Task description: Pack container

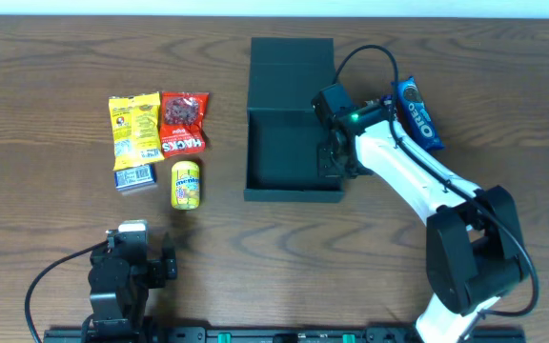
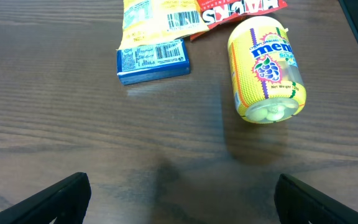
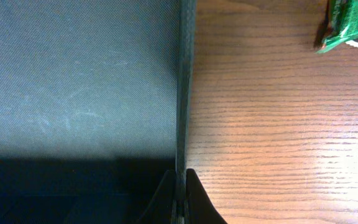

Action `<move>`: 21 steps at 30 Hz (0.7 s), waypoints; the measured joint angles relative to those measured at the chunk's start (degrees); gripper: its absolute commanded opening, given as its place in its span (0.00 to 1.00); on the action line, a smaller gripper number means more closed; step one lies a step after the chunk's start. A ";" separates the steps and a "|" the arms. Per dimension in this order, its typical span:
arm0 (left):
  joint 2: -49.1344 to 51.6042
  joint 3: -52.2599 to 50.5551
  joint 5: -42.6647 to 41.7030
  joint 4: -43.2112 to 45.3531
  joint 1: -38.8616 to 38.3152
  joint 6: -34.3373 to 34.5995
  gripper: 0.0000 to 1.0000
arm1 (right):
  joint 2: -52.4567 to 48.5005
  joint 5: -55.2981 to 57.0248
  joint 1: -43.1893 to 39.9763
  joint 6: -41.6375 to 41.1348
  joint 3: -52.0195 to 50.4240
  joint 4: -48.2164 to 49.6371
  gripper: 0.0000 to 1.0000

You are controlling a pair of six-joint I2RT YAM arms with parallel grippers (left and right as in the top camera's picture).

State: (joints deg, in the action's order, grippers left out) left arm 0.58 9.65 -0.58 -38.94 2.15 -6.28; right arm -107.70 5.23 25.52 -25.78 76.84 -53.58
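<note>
- The right gripper [image 3: 182,186] has its jaws pinched tight on the right-hand wall of the container [image 1: 279,143]. In the right wrist view the thin wall edge runs straight up between the two fingers.
- The left gripper [image 2: 179,202] has its jaws spread wide with nothing between them, above the table [image 1: 55,67] at the near left.
- The container sits mid-table, toward the far edge, with its flap lid [image 1: 292,52] folded back on the far side.
- Just right of it, partly behind the right arm, lies a blue Oreo packet [image 1: 421,114]. A green wrapper [image 3: 350,25] shows on the wood in the right wrist view.
- Well apart to the left, a yellow packet [image 1: 134,124] and a red Hacks packet [image 1: 184,122] lie side by side.
- Nearer the left gripper are a small blue box [image 1: 134,177], its far edge under the yellow packet, and a yellow Mentos tub [image 1: 187,184] on its side.
</note>
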 measured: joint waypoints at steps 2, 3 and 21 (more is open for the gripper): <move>0.00 0.00 0.00 0.00 0.00 0.00 0.95 | 0.00 -0.04 0.22 -0.13 0.04 -0.74 0.01; 0.00 0.00 0.00 0.00 0.00 0.00 0.95 | 0.00 -0.07 0.28 -0.15 0.07 -1.07 0.02; 0.00 0.00 0.00 -0.02 0.00 0.00 0.95 | 0.09 0.22 2.91 -1.25 0.09 -2.54 0.01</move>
State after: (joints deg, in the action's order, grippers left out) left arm 0.58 9.65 -0.58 -38.96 2.15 -6.28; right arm -107.61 5.45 28.42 -27.03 76.93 -56.12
